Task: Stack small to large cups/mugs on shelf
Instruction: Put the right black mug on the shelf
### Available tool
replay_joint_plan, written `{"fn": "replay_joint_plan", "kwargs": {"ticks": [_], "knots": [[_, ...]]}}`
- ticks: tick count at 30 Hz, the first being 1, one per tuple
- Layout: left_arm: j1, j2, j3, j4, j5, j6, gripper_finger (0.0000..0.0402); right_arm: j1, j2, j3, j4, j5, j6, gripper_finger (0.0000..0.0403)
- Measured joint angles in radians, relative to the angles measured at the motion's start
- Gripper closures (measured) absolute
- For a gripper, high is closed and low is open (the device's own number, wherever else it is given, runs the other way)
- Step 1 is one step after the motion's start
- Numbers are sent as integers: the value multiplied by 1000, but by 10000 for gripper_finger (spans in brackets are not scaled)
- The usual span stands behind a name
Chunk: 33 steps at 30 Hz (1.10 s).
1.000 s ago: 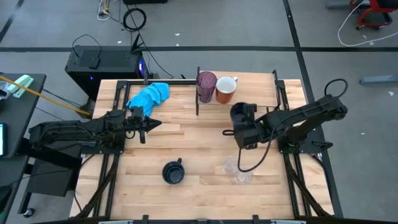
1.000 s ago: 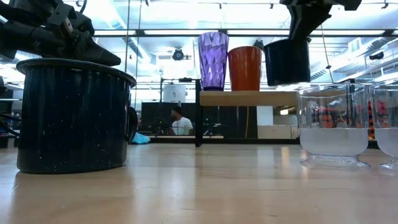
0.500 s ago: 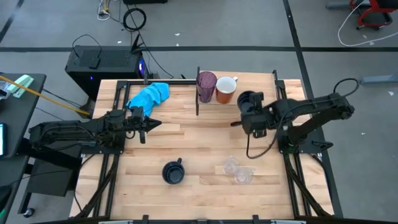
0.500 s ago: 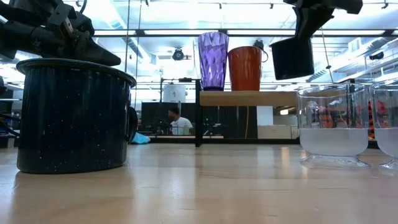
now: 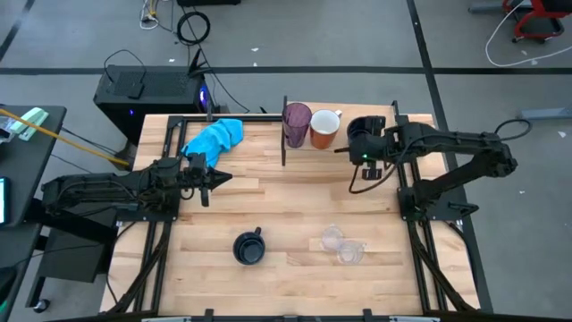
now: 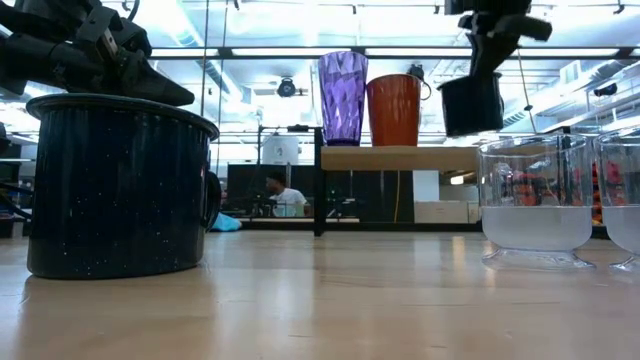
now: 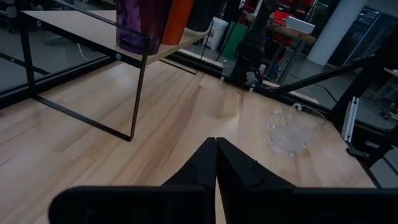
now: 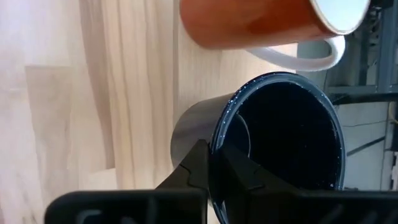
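Observation:
On the shelf (image 5: 357,114) stand a purple tumbler (image 5: 297,123) and an orange mug (image 5: 323,128), each on its base. Next to the orange mug, a navy mug (image 6: 470,104) hangs a little above the shelf board (image 6: 400,157), with my right gripper (image 5: 362,148) shut on it. A second navy mug (image 5: 249,248) and two clear cups (image 5: 332,238) (image 5: 349,253) rest on the table near its front. At the table's left, my left gripper (image 5: 210,179) is shut with nothing in it. My right gripper pinches the navy mug's wall at the rim (image 8: 221,134), one finger (image 8: 239,171) inside the mug and the other (image 8: 198,167) outside. The fingers come slanting down from above. The mug hangs below them, mouth up and clear of the shelf.
A bright blue cloth (image 5: 214,137) lies at the table's far left, beside the shelf's black upright (image 5: 284,134). In the low view, a seated person (image 6: 278,195) shows in the room beyond the table.
My right gripper has carried the navy mug from over the middle of the table toward the far edge and a little up. It now hangs over the shelf beside the orange mug. The wrist has rolled somewhat and the mug stays mouth up.

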Motion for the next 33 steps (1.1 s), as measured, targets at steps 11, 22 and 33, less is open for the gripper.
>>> {"fn": "replay_joint_plan", "kwargs": {"ticks": [11, 22, 33], "knots": [[0, 0, 0, 0, 0, 1, 380, -50, -10, -83, 143, -31, -85, 373], [0, 0, 0, 0, 0, 2, 383, -97, -3, -84, 168, -54, -103, 358], [0, 0, 0, 0, 0, 4, 383, -131, 6, -84, 175, -67, -84, 307]]}}
